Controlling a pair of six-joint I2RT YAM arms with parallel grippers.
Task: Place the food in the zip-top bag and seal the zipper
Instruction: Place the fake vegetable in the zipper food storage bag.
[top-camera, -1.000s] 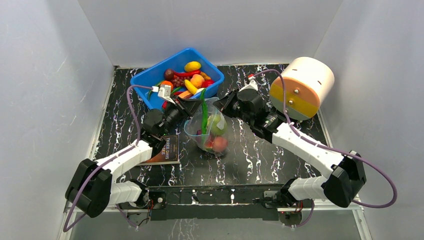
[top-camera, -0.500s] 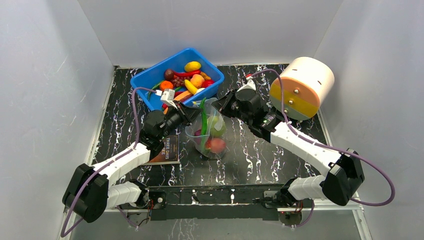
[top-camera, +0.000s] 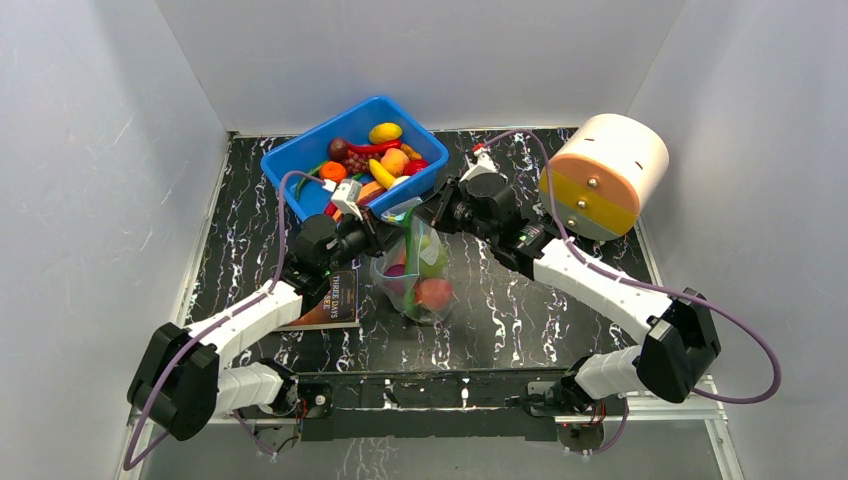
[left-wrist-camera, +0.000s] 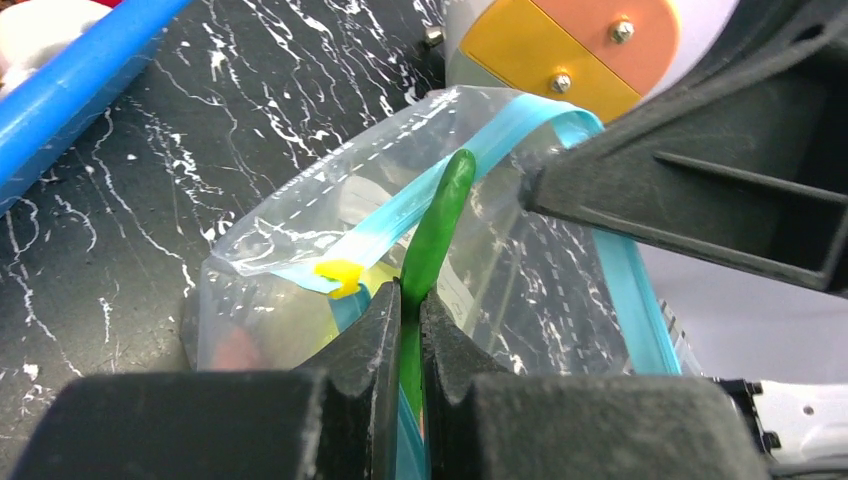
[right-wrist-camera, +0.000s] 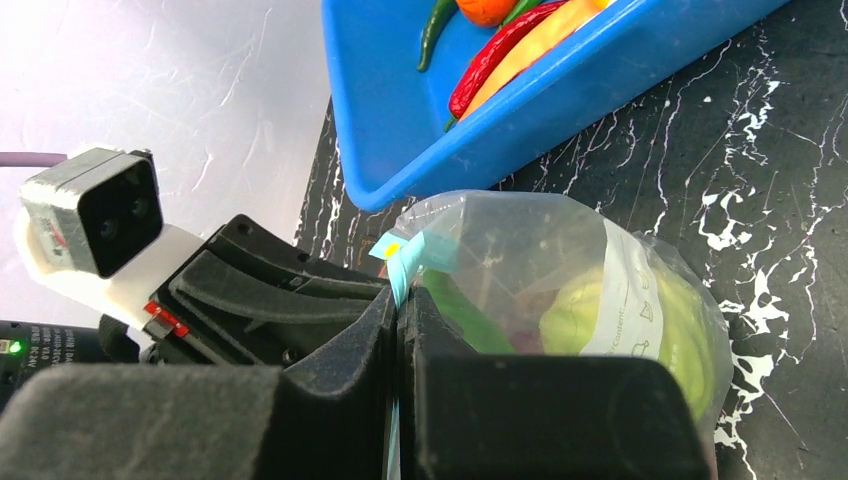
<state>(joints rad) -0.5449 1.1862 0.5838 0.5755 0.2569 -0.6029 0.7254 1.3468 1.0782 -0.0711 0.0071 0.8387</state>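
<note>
The clear zip-top bag (top-camera: 415, 270) stands mid-table, holding a green cabbage (top-camera: 432, 258), a red piece (top-camera: 432, 293) and a purple piece. My left gripper (left-wrist-camera: 408, 300) is shut on the green bean (left-wrist-camera: 440, 215), which sticks up at the bag's mouth across the blue-green zipper strip (left-wrist-camera: 430, 190). My right gripper (right-wrist-camera: 398, 300) is shut on the zipper strip (right-wrist-camera: 408, 258) at the bag's mouth edge. In the top view both grippers, left (top-camera: 385, 228) and right (top-camera: 425, 212), meet over the bag's mouth. More toy food (top-camera: 372, 165) lies in the blue bin.
The blue bin (top-camera: 300, 160) stands at the back left, just behind the bag. A cream and orange cylinder (top-camera: 603, 175) lies at the back right. A dark booklet (top-camera: 333, 298) lies under my left arm. White walls close the table on three sides.
The left gripper has moved lower at the bag's mouth, and the right one has barely moved. The bag still stands upright.
</note>
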